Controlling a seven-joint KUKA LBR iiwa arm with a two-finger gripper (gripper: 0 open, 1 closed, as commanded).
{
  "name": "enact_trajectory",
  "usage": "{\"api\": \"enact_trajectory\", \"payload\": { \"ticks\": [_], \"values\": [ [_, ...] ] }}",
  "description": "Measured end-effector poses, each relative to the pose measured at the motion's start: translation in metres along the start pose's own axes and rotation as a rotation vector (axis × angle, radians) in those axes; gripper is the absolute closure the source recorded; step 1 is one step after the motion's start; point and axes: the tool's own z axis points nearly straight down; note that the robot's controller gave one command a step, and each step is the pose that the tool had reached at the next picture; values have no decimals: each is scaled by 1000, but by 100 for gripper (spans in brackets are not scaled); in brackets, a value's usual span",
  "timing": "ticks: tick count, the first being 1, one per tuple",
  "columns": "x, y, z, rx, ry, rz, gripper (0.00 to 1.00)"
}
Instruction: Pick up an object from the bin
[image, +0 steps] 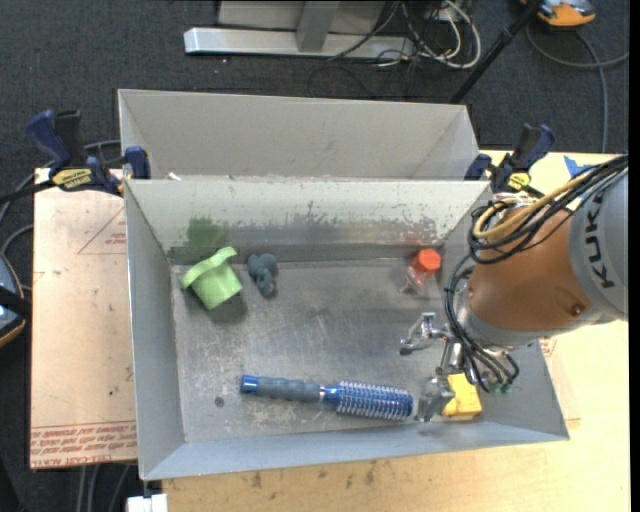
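Though gripper (428, 372) hangs at bin's (300, 330) lower-right corner — jaws apart, empty — by yellow block (462, 403), no obj picked yet.

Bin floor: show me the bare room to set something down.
Free: the middle, between green piece, brush and orange-capped bottle. Also the lower-left corner. Crowded: lower right, around gripper and yellow block.

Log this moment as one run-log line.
hand: low in bin, lower-right corner | nearest: yellow block, bristle end of blue hairbrush | grasp: cannot tell
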Motion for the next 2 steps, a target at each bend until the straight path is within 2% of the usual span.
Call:
{"api": "enact_trajectory", "payload": {
  "ticks": [1, 2],
  "values": [
    [1, 38, 31, 0, -7, -261, 0],
    [4, 38, 32, -1, 3, -261, 100]
  ]
}}
